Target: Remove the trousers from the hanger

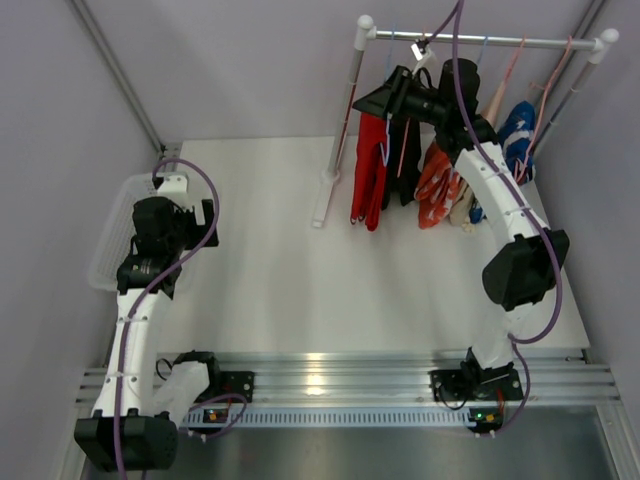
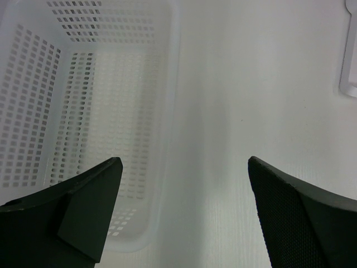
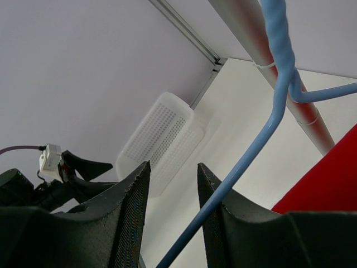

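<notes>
The red trousers (image 1: 369, 172) hang from a blue hanger (image 3: 261, 140) at the left end of the rack rod (image 1: 490, 41); their red fabric (image 3: 333, 181) fills the right wrist view's lower right. The black trousers (image 1: 405, 160) hang just right of them. My right gripper (image 1: 368, 101) is raised to the top of the red trousers. In its wrist view it (image 3: 174, 164) is open by a narrow gap, with nothing between the fingertips, and the hanger wire crosses in front of its right finger (image 3: 223, 218). My left gripper (image 1: 172, 200) is wide open and empty (image 2: 184, 162) over the basket's edge.
A white perforated basket (image 1: 108, 240) sits at the table's left edge, also in the left wrist view (image 2: 167, 111). An orange-and-white garment (image 1: 437, 190) and a blue-and-white one (image 1: 518, 135) hang further right on the rack. The rack's white foot (image 1: 325, 195) rests on the table.
</notes>
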